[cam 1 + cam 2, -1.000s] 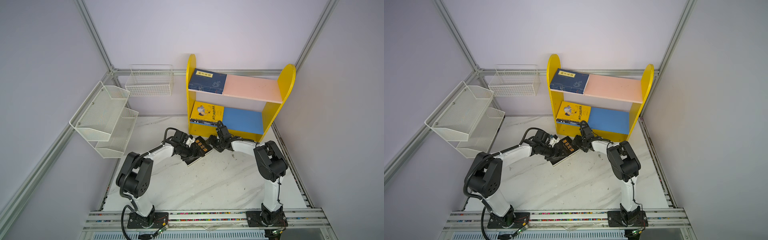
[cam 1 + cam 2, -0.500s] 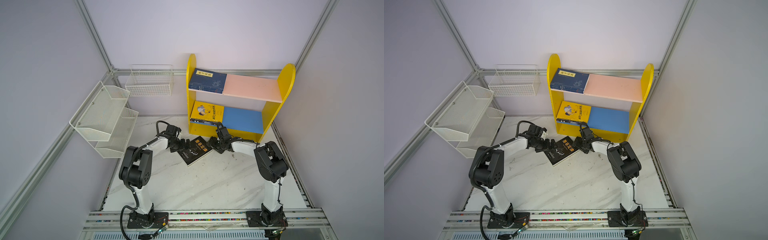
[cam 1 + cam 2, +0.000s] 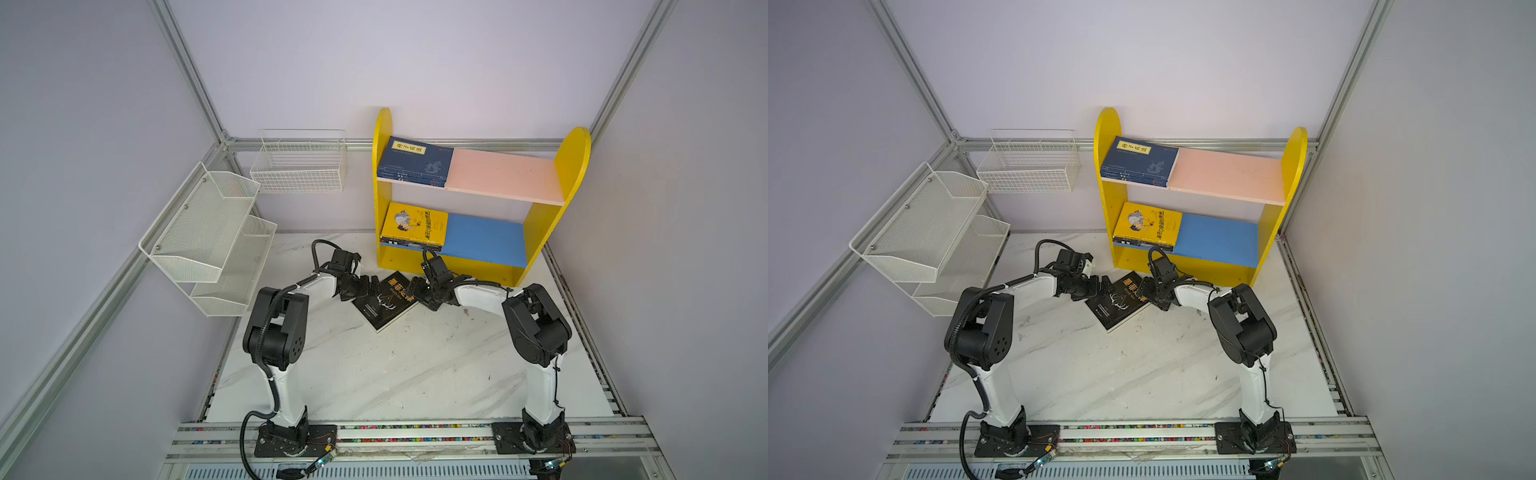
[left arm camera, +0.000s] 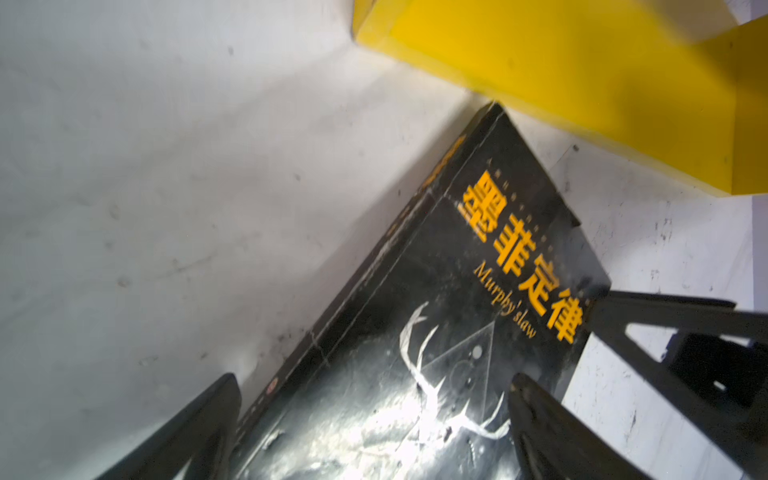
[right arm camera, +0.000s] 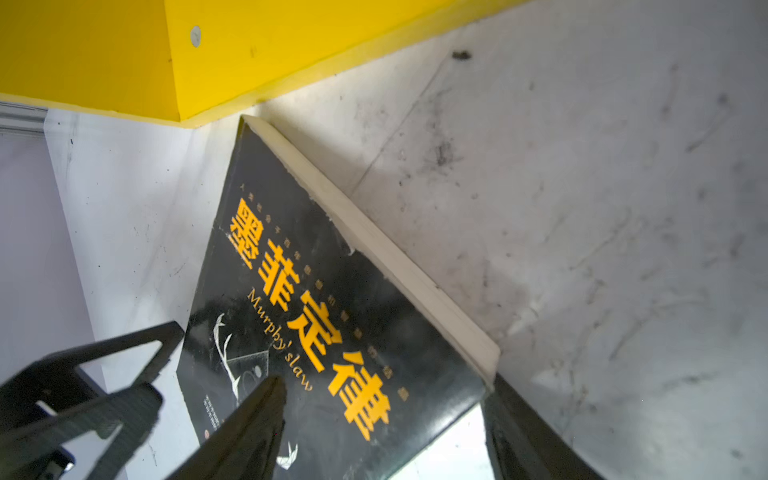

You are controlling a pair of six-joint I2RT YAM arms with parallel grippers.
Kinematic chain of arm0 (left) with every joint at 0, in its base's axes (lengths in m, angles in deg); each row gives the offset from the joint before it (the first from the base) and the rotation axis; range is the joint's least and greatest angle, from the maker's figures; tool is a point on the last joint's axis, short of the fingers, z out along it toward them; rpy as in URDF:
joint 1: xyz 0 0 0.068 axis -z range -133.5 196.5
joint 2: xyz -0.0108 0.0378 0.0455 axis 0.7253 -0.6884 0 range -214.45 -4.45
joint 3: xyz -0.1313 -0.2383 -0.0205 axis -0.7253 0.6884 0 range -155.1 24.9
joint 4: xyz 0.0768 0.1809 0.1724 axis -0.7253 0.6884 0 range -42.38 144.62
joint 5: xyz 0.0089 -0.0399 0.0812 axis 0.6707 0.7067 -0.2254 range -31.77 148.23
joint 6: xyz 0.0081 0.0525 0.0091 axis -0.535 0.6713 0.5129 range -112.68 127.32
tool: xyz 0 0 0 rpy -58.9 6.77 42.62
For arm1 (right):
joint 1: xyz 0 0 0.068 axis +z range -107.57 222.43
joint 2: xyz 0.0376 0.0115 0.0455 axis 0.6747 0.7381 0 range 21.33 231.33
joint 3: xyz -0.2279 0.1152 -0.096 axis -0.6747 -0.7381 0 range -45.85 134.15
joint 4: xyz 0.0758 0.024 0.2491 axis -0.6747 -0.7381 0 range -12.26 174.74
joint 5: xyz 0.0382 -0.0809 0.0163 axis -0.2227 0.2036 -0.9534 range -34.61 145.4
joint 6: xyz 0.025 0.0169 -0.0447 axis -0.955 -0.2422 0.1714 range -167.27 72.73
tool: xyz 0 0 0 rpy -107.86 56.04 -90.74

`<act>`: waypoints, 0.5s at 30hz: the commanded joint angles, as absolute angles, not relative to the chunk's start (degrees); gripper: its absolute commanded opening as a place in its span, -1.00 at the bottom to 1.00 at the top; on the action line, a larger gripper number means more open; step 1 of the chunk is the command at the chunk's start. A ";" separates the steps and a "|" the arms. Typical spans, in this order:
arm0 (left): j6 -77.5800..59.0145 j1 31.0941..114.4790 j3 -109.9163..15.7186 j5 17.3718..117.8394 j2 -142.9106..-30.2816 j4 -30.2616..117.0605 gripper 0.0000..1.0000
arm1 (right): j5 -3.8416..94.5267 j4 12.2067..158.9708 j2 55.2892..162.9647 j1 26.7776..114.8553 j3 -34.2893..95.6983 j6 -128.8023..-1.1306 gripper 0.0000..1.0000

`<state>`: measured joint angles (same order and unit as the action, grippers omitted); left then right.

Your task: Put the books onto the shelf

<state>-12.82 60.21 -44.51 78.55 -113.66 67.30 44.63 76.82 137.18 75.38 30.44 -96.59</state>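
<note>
A black book with an orange Chinese title (image 3: 384,301) (image 3: 1119,305) lies flat on the marble table, one corner near the foot of the yellow shelf (image 3: 573,166) (image 3: 1293,158). My left gripper (image 3: 368,286) (image 4: 374,395) is open at the book's left edge, one finger beside the spine and the other over the cover. At the right corner my right gripper (image 3: 415,291) (image 5: 384,390) is open, one finger over the cover and one against the page-edge corner. Navy books (image 3: 415,160) lie on the pink upper board. A yellow book (image 3: 415,222) tops a small stack on the blue lower board.
A white mesh tiered rack (image 3: 208,232) hangs on the left wall and a white wire basket (image 3: 299,166) on the back wall. Both arm bases stand on the front rail (image 3: 415,432). The marble tabletop (image 3: 395,365) stretches between rail and book.
My left arm has drawn back leftward from over the black book to its left edge, uncovering the cover. The right gripper has stayed at the book's right corner.
</note>
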 commanded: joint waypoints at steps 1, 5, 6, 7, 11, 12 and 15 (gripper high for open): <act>-11.50 63.97 -38.93 83.34 -107.76 68.36 0.98 | 45.38 76.08 139.65 75.33 33.38 -96.44 0.53; -14.36 69.47 -34.80 94.55 -101.76 71.69 0.95 | 46.76 75.40 141.46 74.23 37.60 -93.10 0.54; -15.71 70.75 -33.38 96.22 -99.22 71.64 0.96 | 46.71 75.57 141.97 73.76 38.46 -92.16 0.54; -16.52 71.62 -32.44 96.50 -96.83 71.38 0.96 | 46.45 75.89 142.38 73.35 38.98 -91.22 0.54; -20.80 70.17 -29.54 86.79 -88.24 71.00 0.99 | 46.08 73.96 143.99 72.68 42.04 -88.92 0.54; -21.94 69.12 -29.18 83.70 -87.70 70.85 0.99 | 46.67 72.72 143.71 72.68 42.26 -87.33 0.54; -26.22 66.28 -30.31 83.58 -89.86 71.21 1.00 | 47.04 71.29 141.77 72.81 40.33 -84.56 0.51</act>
<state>-20.55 69.02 -31.43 86.72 -87.83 71.21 45.44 72.03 142.53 73.87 39.89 -89.00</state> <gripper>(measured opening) 0.998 0.756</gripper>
